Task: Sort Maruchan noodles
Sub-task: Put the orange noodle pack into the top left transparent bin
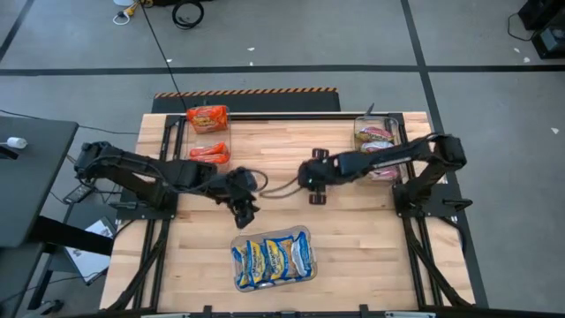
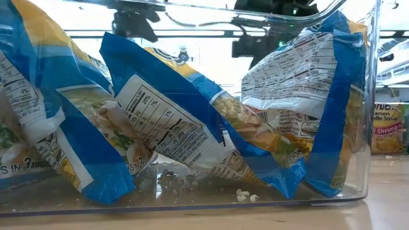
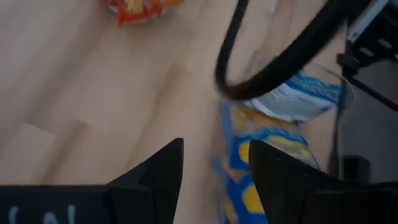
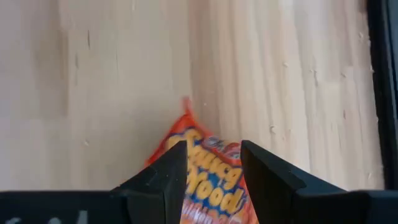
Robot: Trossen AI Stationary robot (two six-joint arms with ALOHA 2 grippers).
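Several blue-and-yellow packets [image 1: 272,258] stand on edge in a clear bin [image 1: 307,234] near the table's near edge; they fill the low view [image 2: 192,128]. Orange-red packets fill a bin [image 1: 207,117] at the far left. Pink packets sit in a bin [image 1: 375,137] at the far right. My left gripper [image 1: 244,205] [image 3: 216,144] is open over bare wood just beyond the blue bin. My right gripper [image 1: 312,181] [image 4: 213,149] is at mid-table, with an orange-red packet [image 4: 205,134] between its fingers. My right gripper has the orange-red packet between its two fingers, which come slanting down from the table's right. The printed face [image 4: 208,168] shows in the gap, and a pointed corner [image 4: 185,101] sticks out past the fingertips. From above, the gripper hides the packet. Whether it is lifted clear I cannot tell.
A black cable [image 1: 278,187] [image 3: 273,68] loops across the wood between the two grippers. A pink shrimp packet [image 2: 386,131] shows beyond the blue bin's wall. A black rail [image 4: 382,93] runs along the table's far edge. Bare wood lies left of the blue bin.
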